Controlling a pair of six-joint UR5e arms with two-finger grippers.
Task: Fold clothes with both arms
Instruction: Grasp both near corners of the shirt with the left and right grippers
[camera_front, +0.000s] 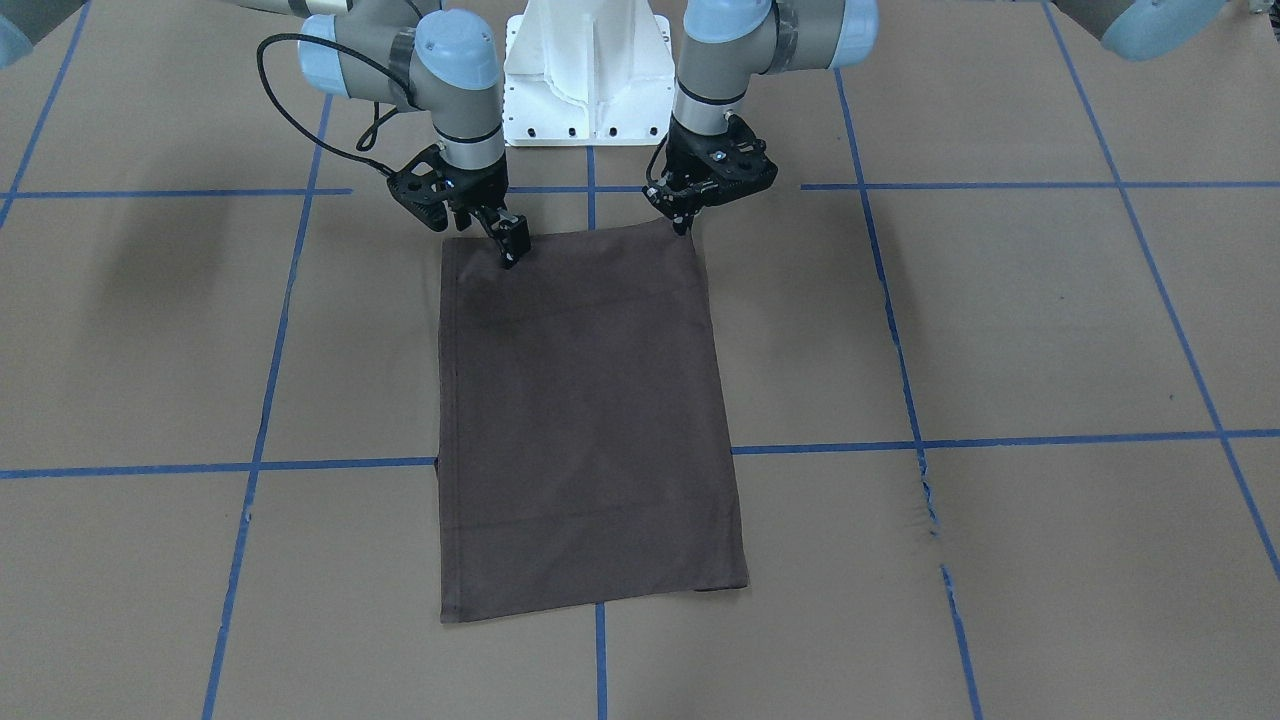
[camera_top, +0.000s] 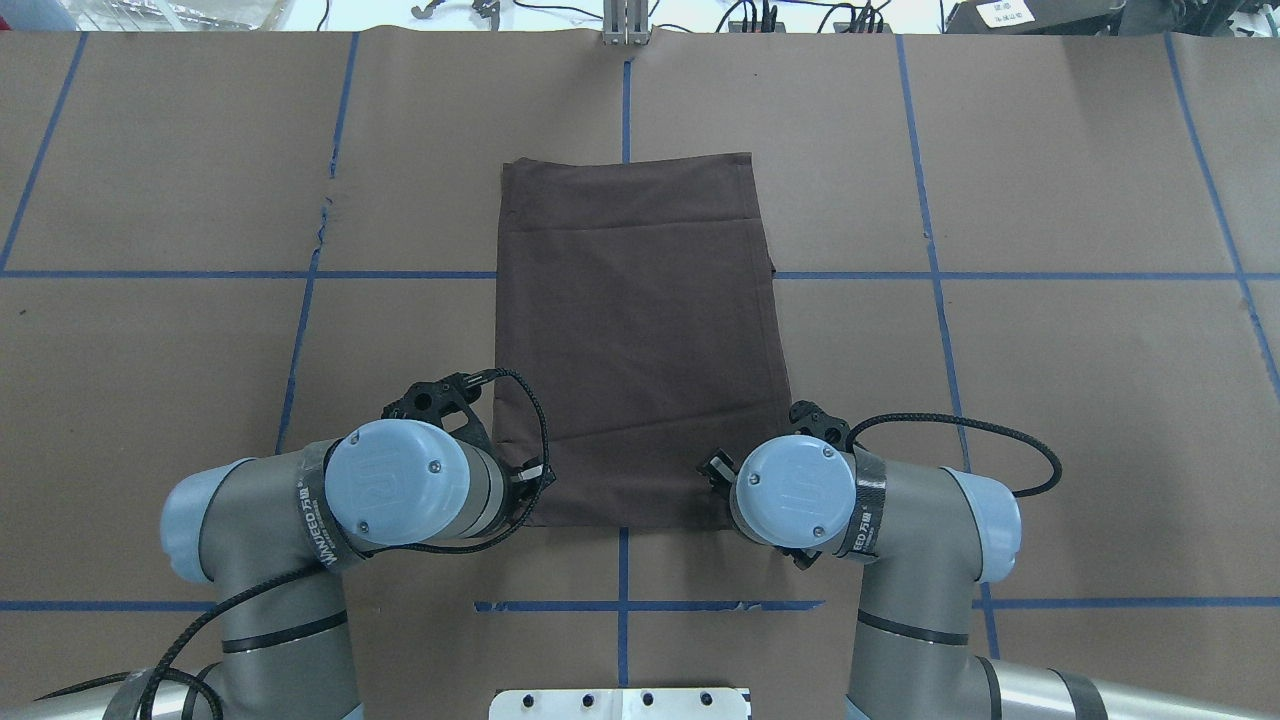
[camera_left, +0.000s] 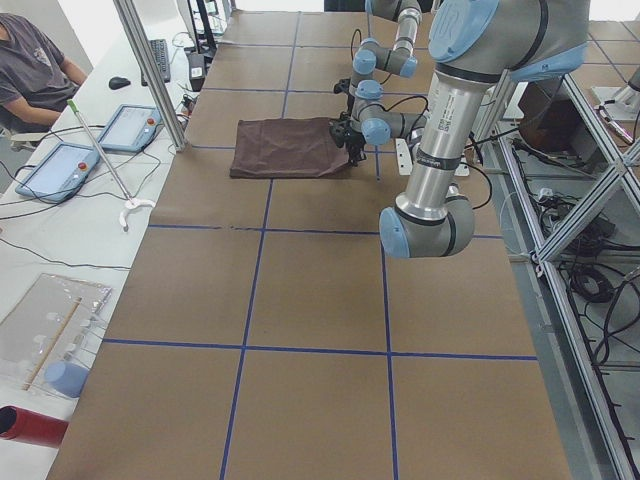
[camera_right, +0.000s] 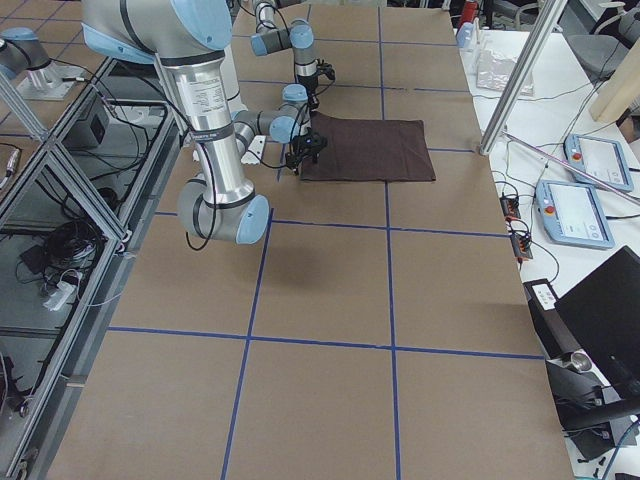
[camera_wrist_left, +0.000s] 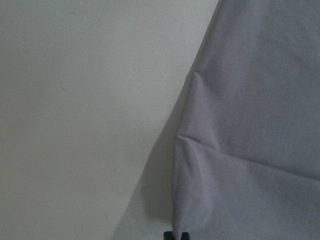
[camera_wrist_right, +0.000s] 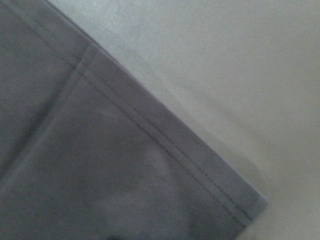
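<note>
Gripping the T-shirt (camera_front: 590, 420) at its near left corner, the left tool (camera_front: 684, 222) is closed; the right tool (camera_front: 510, 250) (grip: open) sits inboard, so lifting may skew the fold.

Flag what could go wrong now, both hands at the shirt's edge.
1. The right hand sits inboard of its corner, the left hand right at its own: a lift may skew the T-shirt.
2. The fabric is layered; a pinch might catch only the top layer.
3. A crease by the left hand could get folded in.
</note>
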